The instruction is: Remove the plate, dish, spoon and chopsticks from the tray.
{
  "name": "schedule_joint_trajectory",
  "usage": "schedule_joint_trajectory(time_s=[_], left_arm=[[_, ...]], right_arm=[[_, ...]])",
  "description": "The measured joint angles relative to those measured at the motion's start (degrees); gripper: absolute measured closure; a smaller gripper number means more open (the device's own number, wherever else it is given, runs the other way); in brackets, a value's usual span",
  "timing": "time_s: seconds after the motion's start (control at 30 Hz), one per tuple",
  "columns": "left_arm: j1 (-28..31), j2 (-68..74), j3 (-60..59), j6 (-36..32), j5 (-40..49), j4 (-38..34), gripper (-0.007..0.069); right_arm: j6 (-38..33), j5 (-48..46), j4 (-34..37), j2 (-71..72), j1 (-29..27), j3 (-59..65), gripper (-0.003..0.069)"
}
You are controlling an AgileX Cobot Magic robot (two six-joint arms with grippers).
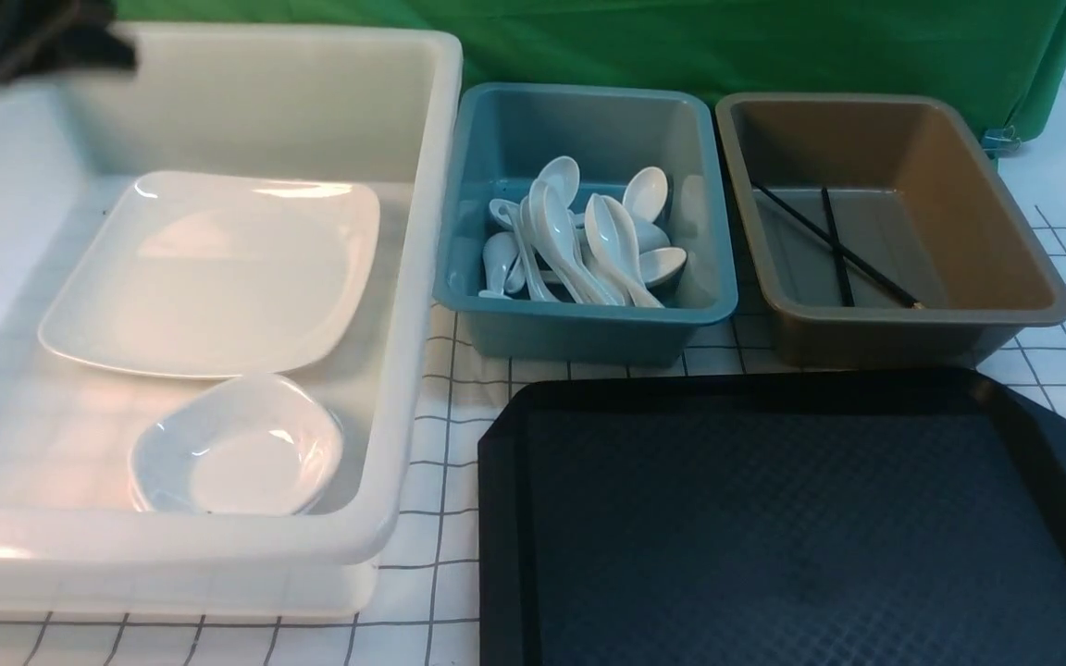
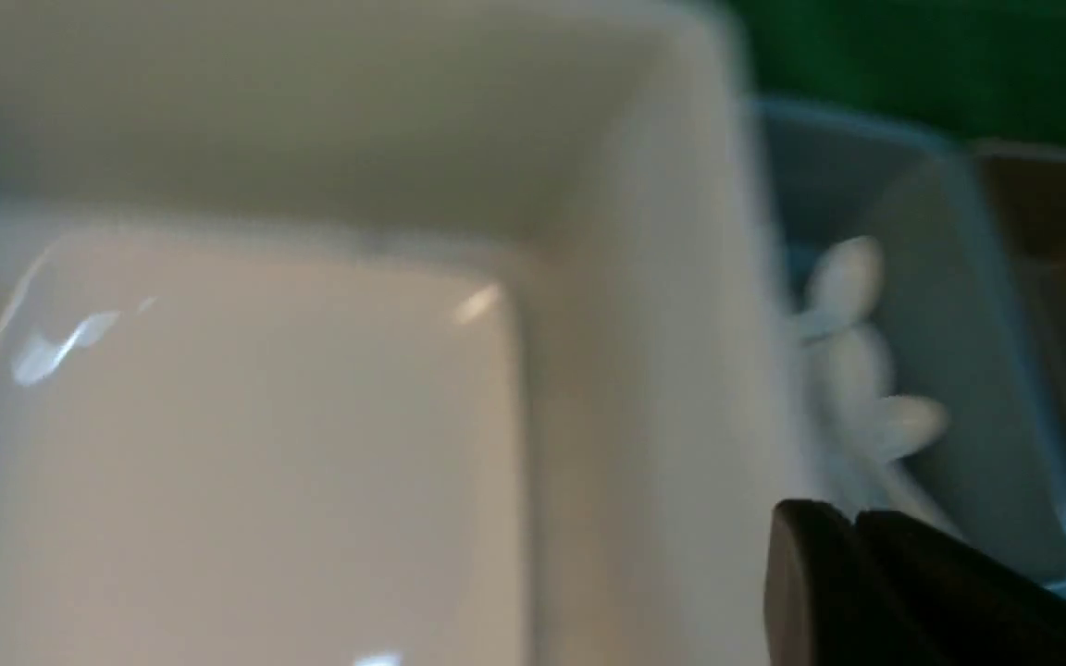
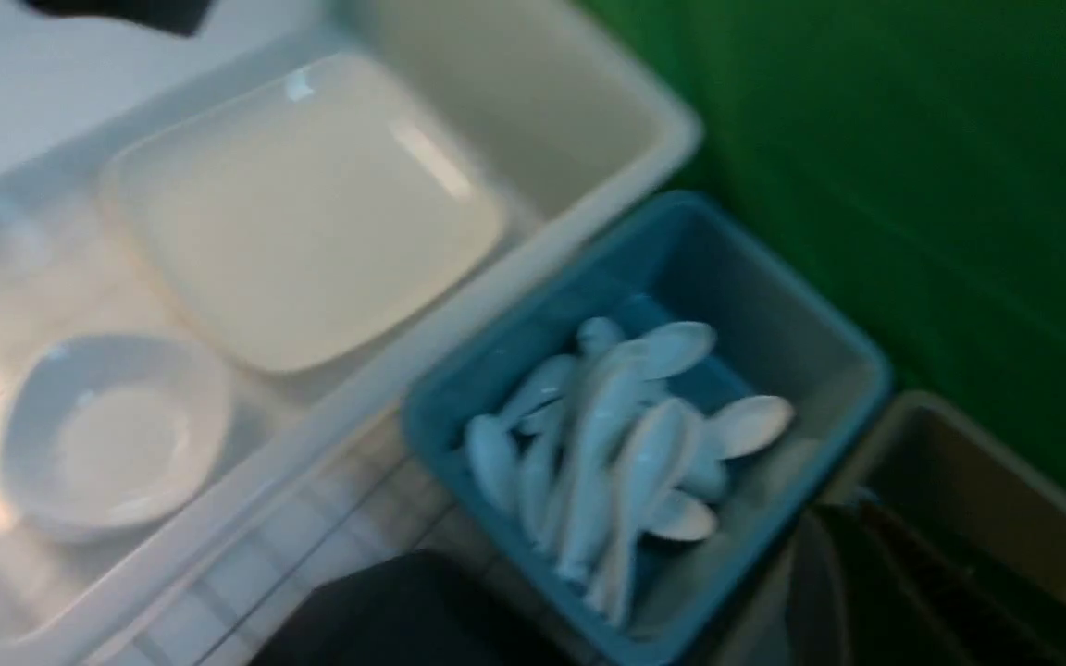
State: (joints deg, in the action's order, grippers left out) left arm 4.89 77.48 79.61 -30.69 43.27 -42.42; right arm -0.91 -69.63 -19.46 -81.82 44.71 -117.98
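Black plastic tray: bare, task looks done.
Left tool: pressed together, above large white plate.
Right tool: pressed together.

A green cloth backdrop hangs behind a table covered in a white, black-gridded sheet, under soft, even light that leaves pale glare.
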Motion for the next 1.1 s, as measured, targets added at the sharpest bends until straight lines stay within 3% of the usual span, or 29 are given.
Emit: schedule_joint_trajectory(time_s=[0.17, 0.2, 0.3, 0.4, 0.47, 0.57, 0.6, 0.67, 0.87, 1.1], left_arm=[[-12.06, -10.61, 2.84, -3.74, 1.12, -2.12, 0.0626], [-12.06, -11.03, 2.84, -3.74, 1.53, -2.03, 0.0627], [-17.73, -18.01, -0.46, -2.37, 5.68, 0.18, 0.0628], [-19.74, -24.87, -8.36, 0.85, 6.04, 2.20, 0.0628], [-19.93, -27.97, -12.06, 1.29, 4.85, 2.87, 0.0628], [-20.00, -38.16, -28.31, 1.48, -3.69, 6.27, 0.0628], [-20.00, -38.75, -29.18, 1.48, -4.17, 6.47, 0.0628], [-20.00, -46.30, -39.82, 3.51, -11.04, 7.83, 0.0628], [-20.00, -57.29, -56.68, 4.54, -21.03, 7.03, 0.0627], [-20.00, -59.55, -63.39, 5.94, -24.48, 6.68, 0.0625]], right_arm=[[8.09, 1.76, -7.83, 13.94, -0.06, 10.22, 0.0650], [8.42, 2.02, -7.83, 14.60, -0.06, 10.91, 0.0650], [14.68, 9.56, -9.03, 27.36, -0.06, 26.90, 0.0650], [20.75, 23.01, -10.52, 41.82, -0.06, 47.89, 0.0650], [23.76, 28.33, -12.69, 47.41, -0.06, 54.81, 0.0651], [38.30, 40.52, -23.58, 62.19, -0.06, 76.87, 0.0652], [39.26, 41.03, -24.12, 62.21, -0.06, 77.90, 0.0652], [48.17, 47.77, -29.61, 71.35, -0.06, 88.42, 0.0652], [51.28, 53.47, -32.08, 80.92, -0.06, 96.95, 0.0634], [52.64, 54.41, -32.34, 81.86, -0.06, 97.11, 0.0541]])
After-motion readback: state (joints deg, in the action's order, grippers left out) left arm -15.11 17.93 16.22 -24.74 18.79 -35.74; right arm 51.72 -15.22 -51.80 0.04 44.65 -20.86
